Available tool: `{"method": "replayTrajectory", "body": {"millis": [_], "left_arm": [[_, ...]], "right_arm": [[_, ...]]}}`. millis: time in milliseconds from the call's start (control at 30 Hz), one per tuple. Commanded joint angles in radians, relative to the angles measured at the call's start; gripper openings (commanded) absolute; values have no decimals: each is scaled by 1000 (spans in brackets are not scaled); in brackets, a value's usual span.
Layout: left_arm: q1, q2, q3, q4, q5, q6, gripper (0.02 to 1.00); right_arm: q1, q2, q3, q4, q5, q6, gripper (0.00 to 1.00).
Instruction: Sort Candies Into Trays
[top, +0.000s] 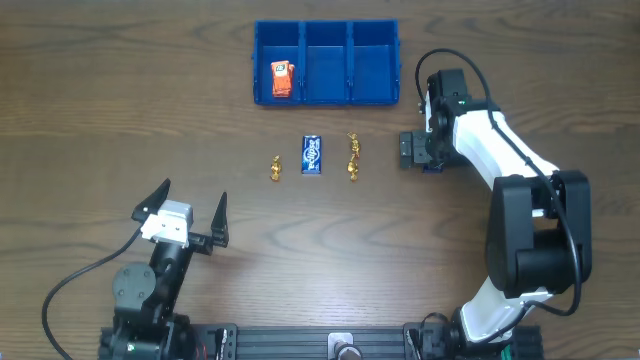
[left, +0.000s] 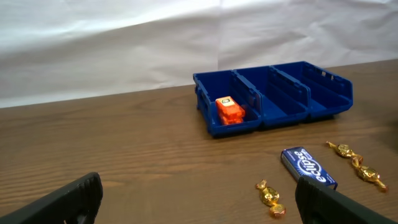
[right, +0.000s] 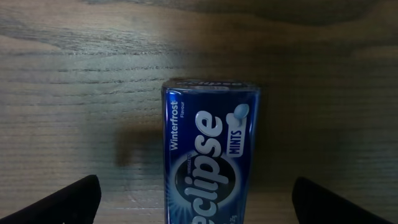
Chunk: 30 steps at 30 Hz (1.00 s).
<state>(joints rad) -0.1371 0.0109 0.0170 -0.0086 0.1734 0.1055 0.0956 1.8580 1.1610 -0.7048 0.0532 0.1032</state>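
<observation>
In the top view, the tray (top: 326, 24) stands at the far middle of the table (top: 120, 100). It has three compartments in a row, and an orange candy (top: 283, 80) lies in the leftmost one. Nearer the arms, a row of items lies on the wood. It runs from a gold candy (top: 277, 167) through a blue pack (top: 313, 154) to two more gold candies (top: 353, 143) (top: 353, 171), one just behind the other. The left gripper (top: 195, 190) sits well short of this row, on the left, with its fingers spread wide and nothing between them. The right gripper (top: 403, 150) is just right of the gold pair, pointing down at the table.

In the left wrist view, the left gripper (left: 199, 208) has its two fingers far apart over bare wood. Ahead are the tray (left: 280, 115) with the orange candy (left: 229, 110) in its end compartment, the blue pack (left: 308, 167), the single gold candy (left: 269, 196) and the gold pair (left: 344, 150) (left: 370, 175).

In the right wrist view, the right gripper (right: 199, 208) is spread wide, with its fingers out at either side. A blue tin (right: 211, 155) lies flat on the table (right: 74, 93) between them, touching neither finger.
</observation>
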Motion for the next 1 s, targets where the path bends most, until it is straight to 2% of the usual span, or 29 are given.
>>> {"method": "replayTrajectory", "body": {"millis": [33, 533, 633, 800, 1000], "left_arm": [[6, -5, -12, -51, 10, 6, 996], [6, -5, -12, -51, 10, 6, 996], [6, -5, -12, -51, 10, 6, 996], [6, -5, -12, -51, 10, 6, 993], [6, -5, -12, -51, 10, 6, 996]], "right_arm": [[4, 21, 17, 5, 14, 19, 932], [3, 54, 17, 27, 13, 24, 715], [3, 54, 17, 27, 13, 24, 630], [3, 54, 17, 30, 13, 24, 367], [3, 54, 17, 33, 13, 24, 340]]}}
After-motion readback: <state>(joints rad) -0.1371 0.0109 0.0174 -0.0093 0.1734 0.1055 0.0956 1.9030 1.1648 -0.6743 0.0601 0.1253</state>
